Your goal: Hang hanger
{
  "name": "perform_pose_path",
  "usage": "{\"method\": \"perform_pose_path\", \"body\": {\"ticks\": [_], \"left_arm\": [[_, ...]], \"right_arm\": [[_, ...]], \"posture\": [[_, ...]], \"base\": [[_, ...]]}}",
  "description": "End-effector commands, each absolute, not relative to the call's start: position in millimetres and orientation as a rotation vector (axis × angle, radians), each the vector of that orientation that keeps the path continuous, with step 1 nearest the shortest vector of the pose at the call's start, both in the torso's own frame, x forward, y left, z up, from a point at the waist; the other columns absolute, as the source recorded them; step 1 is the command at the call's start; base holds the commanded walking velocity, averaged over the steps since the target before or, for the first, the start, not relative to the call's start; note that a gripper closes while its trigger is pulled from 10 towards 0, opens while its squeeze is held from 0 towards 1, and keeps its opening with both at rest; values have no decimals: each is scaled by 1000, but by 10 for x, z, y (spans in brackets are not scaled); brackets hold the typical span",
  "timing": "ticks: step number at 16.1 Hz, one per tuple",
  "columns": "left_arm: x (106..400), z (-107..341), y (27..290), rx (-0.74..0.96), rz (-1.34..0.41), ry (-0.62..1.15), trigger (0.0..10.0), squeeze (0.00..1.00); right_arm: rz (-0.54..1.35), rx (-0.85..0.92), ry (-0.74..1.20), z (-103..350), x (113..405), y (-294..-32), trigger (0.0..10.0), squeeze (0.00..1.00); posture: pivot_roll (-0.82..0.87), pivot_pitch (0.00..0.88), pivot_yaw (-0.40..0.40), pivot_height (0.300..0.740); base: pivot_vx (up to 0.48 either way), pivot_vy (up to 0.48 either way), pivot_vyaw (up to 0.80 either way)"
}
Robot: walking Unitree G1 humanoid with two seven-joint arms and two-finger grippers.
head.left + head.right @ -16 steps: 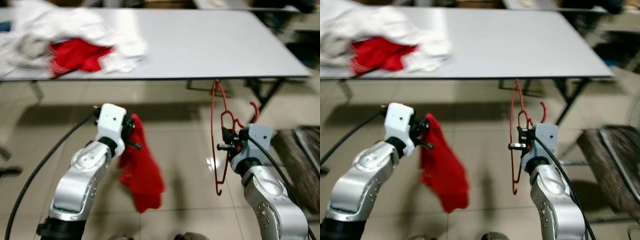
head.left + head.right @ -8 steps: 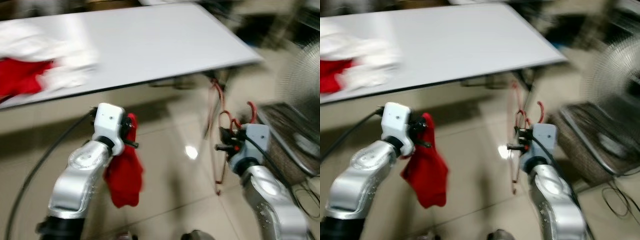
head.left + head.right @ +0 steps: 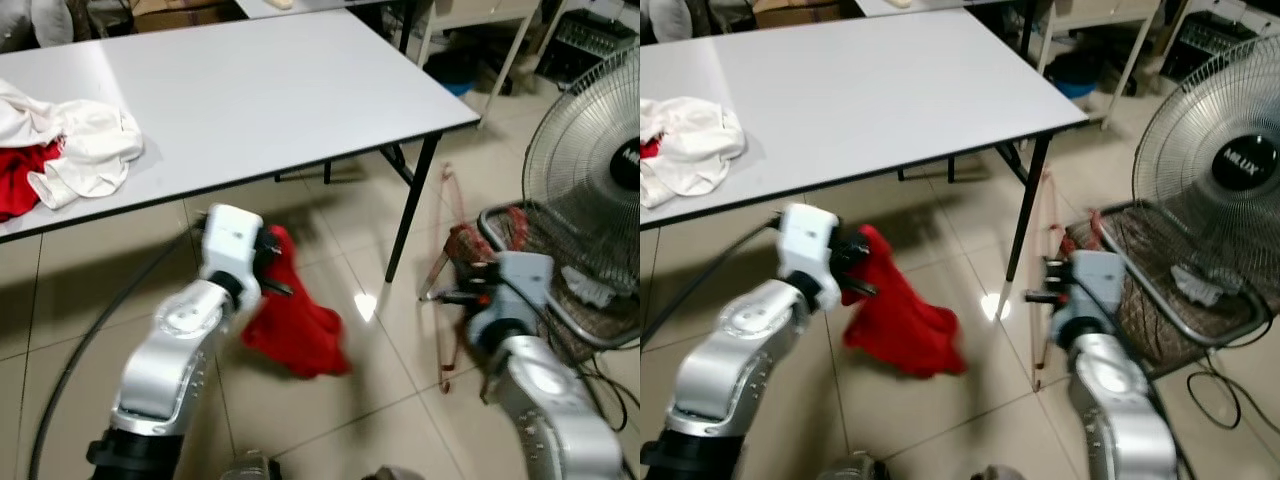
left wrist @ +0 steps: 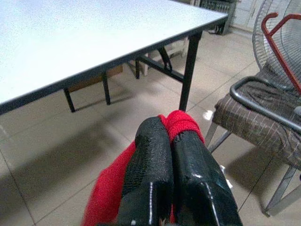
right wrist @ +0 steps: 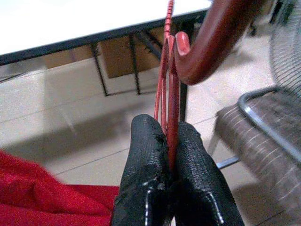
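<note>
The right gripper [image 5: 169, 141] has its jaws pinching a red hanger [image 5: 170, 89], held upright above the tiled floor beside the table leg [image 3: 410, 205]. The left gripper [image 4: 171, 141] has its jaws pressed on a red cloth [image 3: 295, 325]. Beyond, white clothes [image 3: 85, 150] lie on the table [image 3: 270, 90]; a fan [image 3: 1220, 180] stands at right.

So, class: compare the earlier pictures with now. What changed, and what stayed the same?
The camera swung right: more of the fan came into view. The red cloth swung sideways. Unchanged: left claw grips the cloth, right claw grips the red hanger.
</note>
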State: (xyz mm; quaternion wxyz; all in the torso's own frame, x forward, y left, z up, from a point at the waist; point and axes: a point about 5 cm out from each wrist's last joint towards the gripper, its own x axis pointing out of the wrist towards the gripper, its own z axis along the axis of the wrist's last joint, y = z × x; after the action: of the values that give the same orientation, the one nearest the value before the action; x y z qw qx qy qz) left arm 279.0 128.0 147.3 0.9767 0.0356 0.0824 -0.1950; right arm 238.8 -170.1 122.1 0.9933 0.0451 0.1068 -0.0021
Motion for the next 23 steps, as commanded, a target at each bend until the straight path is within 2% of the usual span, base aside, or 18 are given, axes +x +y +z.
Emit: {"method": "perform_pose_path", "body": {"ticks": [1, 4, 23], "left_arm": [[2804, 1525, 1344, 82, -369, 144, 10000, 0], [2803, 1521, 1338, 76, -368, 145, 10000, 0], [2842, 1531, 1330, 66, -380, 133, 10000, 0]], "right_arm": [[25, 75, 178, 1291, 2396, -1643, 10000, 0], [55, 34, 168, 1302, 2401, -1631, 10000, 0], [72, 50, 151, 1314, 2427, -1634, 10000, 0]], "posture": [[-17, 93, -8, 740], [-18, 90, -11, 740], [-27, 46, -7, 740]], "base": [[259, 0, 0], [263, 0, 0], [284, 0, 0]]}}
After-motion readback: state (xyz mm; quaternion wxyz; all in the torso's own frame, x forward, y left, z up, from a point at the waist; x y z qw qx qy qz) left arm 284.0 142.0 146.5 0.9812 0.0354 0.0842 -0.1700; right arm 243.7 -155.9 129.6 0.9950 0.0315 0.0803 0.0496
